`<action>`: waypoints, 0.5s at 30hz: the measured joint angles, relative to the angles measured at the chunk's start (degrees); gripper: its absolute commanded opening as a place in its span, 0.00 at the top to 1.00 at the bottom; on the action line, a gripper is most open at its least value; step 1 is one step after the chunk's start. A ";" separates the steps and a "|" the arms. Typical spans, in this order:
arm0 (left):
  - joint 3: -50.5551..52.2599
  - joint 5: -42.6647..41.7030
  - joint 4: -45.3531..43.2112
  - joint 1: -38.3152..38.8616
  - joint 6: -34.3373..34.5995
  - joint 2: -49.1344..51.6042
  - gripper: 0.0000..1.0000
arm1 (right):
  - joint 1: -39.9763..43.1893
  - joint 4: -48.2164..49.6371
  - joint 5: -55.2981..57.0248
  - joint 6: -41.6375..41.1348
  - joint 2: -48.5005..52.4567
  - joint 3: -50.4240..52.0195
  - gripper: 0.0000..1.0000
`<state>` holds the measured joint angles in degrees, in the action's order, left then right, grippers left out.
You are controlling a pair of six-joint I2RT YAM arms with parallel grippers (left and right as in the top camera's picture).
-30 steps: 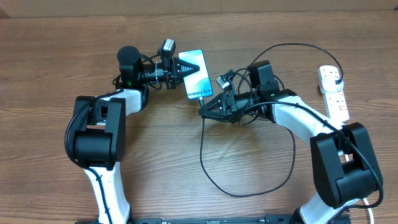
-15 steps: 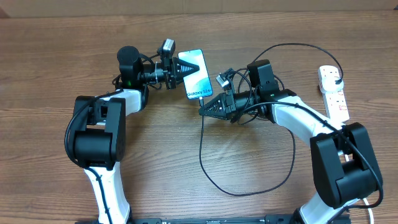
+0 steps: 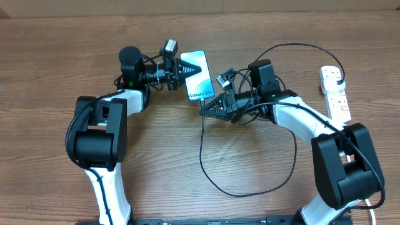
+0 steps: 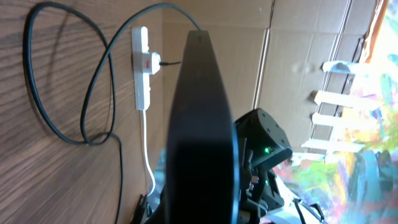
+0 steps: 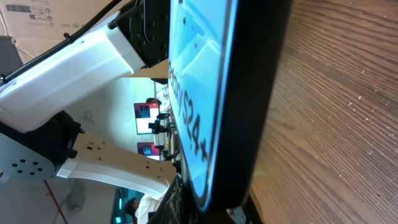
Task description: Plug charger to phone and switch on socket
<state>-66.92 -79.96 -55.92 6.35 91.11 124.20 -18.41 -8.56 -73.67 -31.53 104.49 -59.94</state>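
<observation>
The left gripper (image 3: 185, 67) is clenched on the upper end of the phone (image 3: 199, 78), with the lit screen facing up. The phone's long axis runs from this gripper toward the right gripper (image 3: 205, 109), so its free short end lies just beside the right fingertips. The right gripper looks closed on the connector end of the charger (image 3: 202, 147), but the tip itself is hidden. I judge that the coming push must follow the phone's long axis. The power strip (image 3: 334, 94) lies well apart, nearer the right arm.
</observation>
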 measured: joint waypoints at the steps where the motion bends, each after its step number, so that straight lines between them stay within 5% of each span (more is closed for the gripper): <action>1: 0.00 -0.42 0.00 0.00 0.00 0.00 0.96 | -0.02 0.00 -0.09 0.00 0.00 0.00 0.96; 14: -0.22 -3.10 0.00 0.02 -0.02 0.00 0.96 | -0.48 -0.07 -1.11 -0.02 0.00 0.07 0.96; 15: -0.22 -3.15 0.00 0.02 -0.02 0.00 0.95 | -0.48 -0.04 -1.11 -0.02 0.00 0.07 0.77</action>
<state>-67.13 -83.11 -55.92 6.37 91.09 124.20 -18.90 -8.60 -74.78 -31.55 104.49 -59.88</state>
